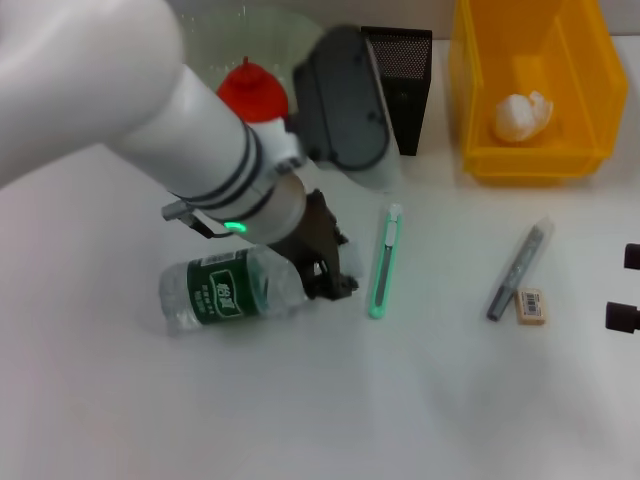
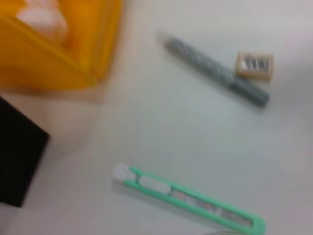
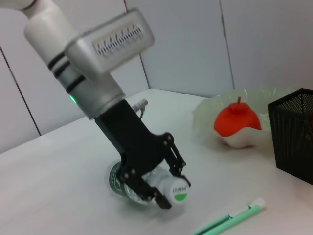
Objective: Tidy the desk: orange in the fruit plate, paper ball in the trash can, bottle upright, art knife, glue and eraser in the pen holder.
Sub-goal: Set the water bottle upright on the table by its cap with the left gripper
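— Two arms, but only one is busy, right?
— Yes. The left gripper sits low in the centre of the head view, its black fingers closed around the neck end of the bottle, which lies on its side on the desk, white cap toward the knife.
— And the right one?
— The right gripper only peeks in at the right edge of the frame, its two dark tips apart, gripping nothing.
— Where's the rest?
— The orange sits in the fruit plate at upper centre, partly behind the arm. The pen holder stands just right of it, and the trash can fills the upper right with the paper ball inside.
— The small things?
— The art knife lies just right of the bottle, white tip toward the back. Farther right lies the glue, with the eraser just beside its near end.
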You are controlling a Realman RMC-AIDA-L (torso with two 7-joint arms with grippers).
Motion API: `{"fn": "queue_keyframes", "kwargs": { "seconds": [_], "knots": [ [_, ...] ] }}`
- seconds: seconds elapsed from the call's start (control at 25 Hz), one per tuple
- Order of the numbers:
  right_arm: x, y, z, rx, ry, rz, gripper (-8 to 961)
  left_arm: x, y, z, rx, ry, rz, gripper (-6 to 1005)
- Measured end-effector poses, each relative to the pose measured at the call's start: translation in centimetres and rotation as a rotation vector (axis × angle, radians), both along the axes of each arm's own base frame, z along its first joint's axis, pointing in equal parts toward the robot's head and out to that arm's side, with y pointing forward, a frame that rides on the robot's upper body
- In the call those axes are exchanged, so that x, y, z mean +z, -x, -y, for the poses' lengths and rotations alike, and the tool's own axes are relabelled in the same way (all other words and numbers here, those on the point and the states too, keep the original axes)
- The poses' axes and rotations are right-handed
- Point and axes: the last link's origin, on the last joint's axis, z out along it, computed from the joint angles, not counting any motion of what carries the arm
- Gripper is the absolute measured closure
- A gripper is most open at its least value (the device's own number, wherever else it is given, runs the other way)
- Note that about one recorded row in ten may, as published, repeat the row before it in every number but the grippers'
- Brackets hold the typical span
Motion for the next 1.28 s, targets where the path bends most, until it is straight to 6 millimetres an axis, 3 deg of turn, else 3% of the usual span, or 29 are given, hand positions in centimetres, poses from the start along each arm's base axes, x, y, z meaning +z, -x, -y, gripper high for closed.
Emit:
{"fn": "queue_keyframes", "kwargs": {
  "seconds": [0.16,0.2,0.32,0.4,0.52,0.72,0.8,1.08,1.12,1.28],
  "knots": [
    [-0.2,0.4,-0.5,0.018,0.011,-0.007,115,2.8,-0.7,0.4,0.049,-0.058,0.122,552],
    [-0.3,0.6,-0.7,0.027,0.016,-0.009,115,4.3,-0.7,0.4,0.077,-0.094,0.189,552],
    [-0.3,0.8,-0.8,0.033,0.019,-0.010,115,5.7,-0.8,0.4,0.097,-0.125,0.251,553],
    [-0.4,0.9,-1.0,0.040,0.020,-0.011,115,8.0,-0.4,0.3,0.123,-0.187,0.333,553],
    [-0.4,1.1,-1.2,0.047,0.023,-0.013,114,9.5,0.1,0.3,0.155,-0.232,0.388,553],
    [-0.4,1.4,-1.5,0.054,0.025,-0.016,114,10.7,0.7,0.4,0.188,-0.263,0.456,552],
    [-0.4,1.4,-1.5,0.055,0.025,-0.017,114,11.9,1.3,0.8,0.212,-0.276,0.568,552],
    [-0.6,1.6,-1.6,0.058,0.029,-0.026,115,12.4,1.5,0.9,0.222,-0.279,0.618,550],
    [-0.6,1.6,-1.6,0.060,0.034,-0.032,115,13.7,2.8,0.9,0.251,-0.317,0.745,550],
    [-0.7,1.8,-1.7,0.066,0.042,-0.040,114,14.9,5.3,-0.2,0.300,-0.375,0.834,549]
  ]
}}
